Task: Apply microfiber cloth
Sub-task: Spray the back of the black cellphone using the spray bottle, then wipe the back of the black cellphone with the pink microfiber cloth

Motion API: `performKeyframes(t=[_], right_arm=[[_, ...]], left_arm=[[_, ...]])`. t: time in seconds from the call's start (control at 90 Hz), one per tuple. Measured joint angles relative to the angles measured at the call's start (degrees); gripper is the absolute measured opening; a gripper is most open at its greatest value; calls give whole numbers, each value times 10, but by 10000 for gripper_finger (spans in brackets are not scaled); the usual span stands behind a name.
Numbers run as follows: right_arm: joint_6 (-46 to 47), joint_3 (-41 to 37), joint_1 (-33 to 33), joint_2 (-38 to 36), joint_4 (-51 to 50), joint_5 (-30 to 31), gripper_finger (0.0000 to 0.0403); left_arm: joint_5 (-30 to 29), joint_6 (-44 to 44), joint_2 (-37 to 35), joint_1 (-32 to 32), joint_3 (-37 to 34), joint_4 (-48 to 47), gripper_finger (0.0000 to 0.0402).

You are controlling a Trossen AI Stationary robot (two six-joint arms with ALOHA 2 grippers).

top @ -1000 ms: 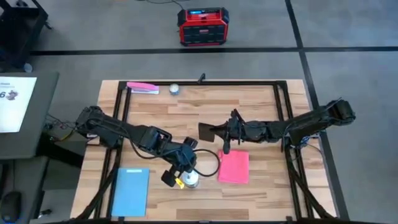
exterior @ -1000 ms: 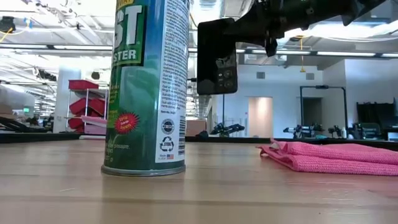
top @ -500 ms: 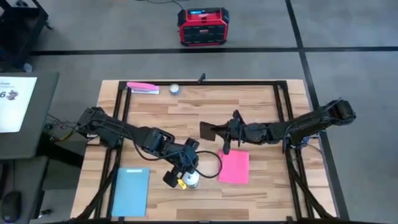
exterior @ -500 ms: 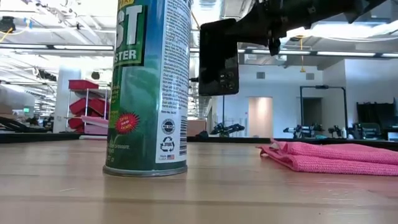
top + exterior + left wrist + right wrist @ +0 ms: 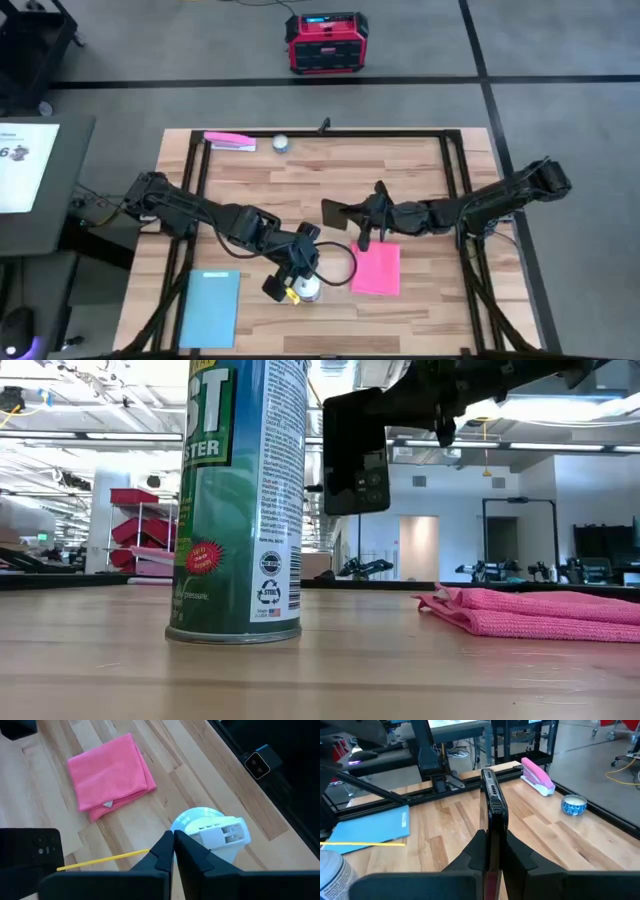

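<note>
Meanwhile the right gripper point(image 5: 366, 214) clamps a black phone point(image 5: 337, 211) on edge above the table point(image 5: 420, 165), with the folded microfiber cloth point(image 5: 376, 268) lying just below. Left gripper point(image 5: 293, 283), fingers pressed together and empty, hovers beside the spray can point(image 5: 309, 289).

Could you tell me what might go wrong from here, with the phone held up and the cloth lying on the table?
1. The right gripper pinches the phone by its thin edge, in the air; it could slip and drop.
2. The left gripper, shut, hovers over the spray can; a nudge might topple it.
3. The cloth is folded and might drag when grabbed.
</note>
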Motion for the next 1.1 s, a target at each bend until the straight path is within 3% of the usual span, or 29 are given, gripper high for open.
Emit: performKeyframes(t=[0.133,0.378,0.489,1.1], right_arm=[[0,0,0,0,0,0,18],[-2,0,0,0,0,0,18],[-2,0,0,0,4,0,18],[-18,0,0,-7,-6,25,18]], left_arm=[[-15,-16,0,4,0,6,0],[-97,-27,0,21,1,-1,0],[-98,-32,1,23,11,-2,5],[-110,-42,1,25,20,6,125]])
